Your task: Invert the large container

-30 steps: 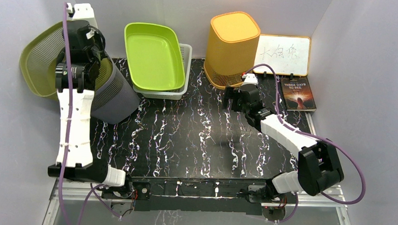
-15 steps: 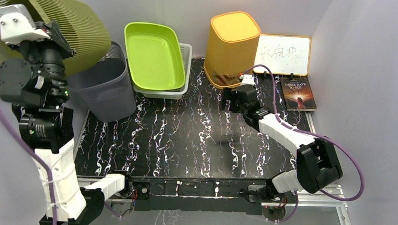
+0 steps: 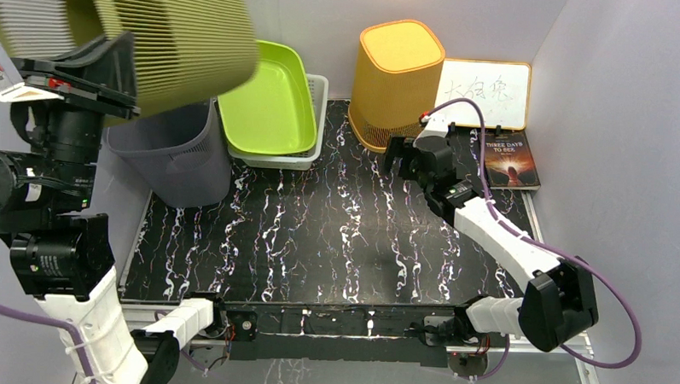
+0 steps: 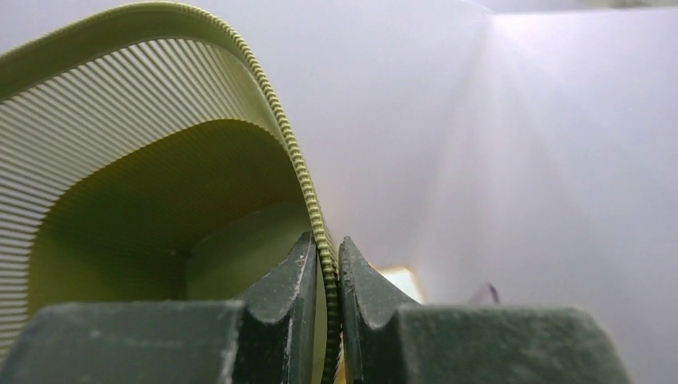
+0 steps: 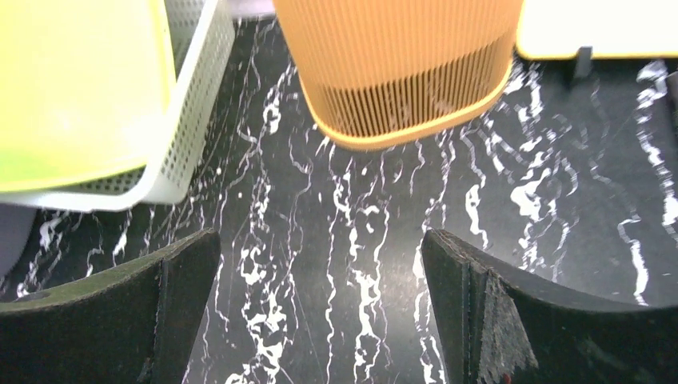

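High at ten o'clock, swinging the large container (image 3: 154, 40) up out of the grey bin (image 3: 171, 156) by its rim, clamped in the left gripper (image 4: 325, 244), likely mid-flip, with the right gripper (image 5: 320, 240) wide open.

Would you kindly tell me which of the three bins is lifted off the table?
The olive-green bin, held up with the left hand pinching its rim; the grey bin and the orange bin both stand on the table.

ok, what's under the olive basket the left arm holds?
Below the olive basket: the grey bin and part of the green tray. It covers most of the bin's mouth; contents unseen.
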Controlling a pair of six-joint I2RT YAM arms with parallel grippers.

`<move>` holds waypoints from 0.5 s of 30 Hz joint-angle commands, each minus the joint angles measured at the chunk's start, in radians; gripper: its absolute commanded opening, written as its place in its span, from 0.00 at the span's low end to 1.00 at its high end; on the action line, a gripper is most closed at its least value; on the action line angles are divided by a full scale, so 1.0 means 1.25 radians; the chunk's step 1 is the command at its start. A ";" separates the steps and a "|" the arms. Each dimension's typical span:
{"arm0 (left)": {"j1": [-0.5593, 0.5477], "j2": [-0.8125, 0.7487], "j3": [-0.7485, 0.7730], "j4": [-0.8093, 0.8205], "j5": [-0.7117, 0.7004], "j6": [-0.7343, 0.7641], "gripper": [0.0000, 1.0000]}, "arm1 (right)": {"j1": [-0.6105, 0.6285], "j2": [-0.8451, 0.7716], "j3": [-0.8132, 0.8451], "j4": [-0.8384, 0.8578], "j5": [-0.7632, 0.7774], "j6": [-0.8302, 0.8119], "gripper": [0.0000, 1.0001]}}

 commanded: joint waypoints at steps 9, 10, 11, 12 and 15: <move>0.016 -0.020 -0.255 0.192 0.344 -0.255 0.00 | -0.039 -0.088 0.161 -0.053 0.187 -0.075 0.98; 0.017 -0.025 -0.274 0.176 0.342 -0.244 0.00 | -0.046 -0.091 0.172 -0.057 0.194 -0.078 0.98; 0.016 -0.027 -0.289 0.162 0.341 -0.234 0.00 | -0.051 -0.094 0.184 -0.060 0.201 -0.082 0.98; 0.016 -0.030 -0.315 0.159 0.345 -0.231 0.00 | -0.057 -0.097 0.192 -0.062 0.209 -0.085 0.98; 0.017 -0.032 -0.376 0.175 0.363 -0.244 0.00 | -0.063 -0.106 0.216 -0.063 0.217 -0.091 0.98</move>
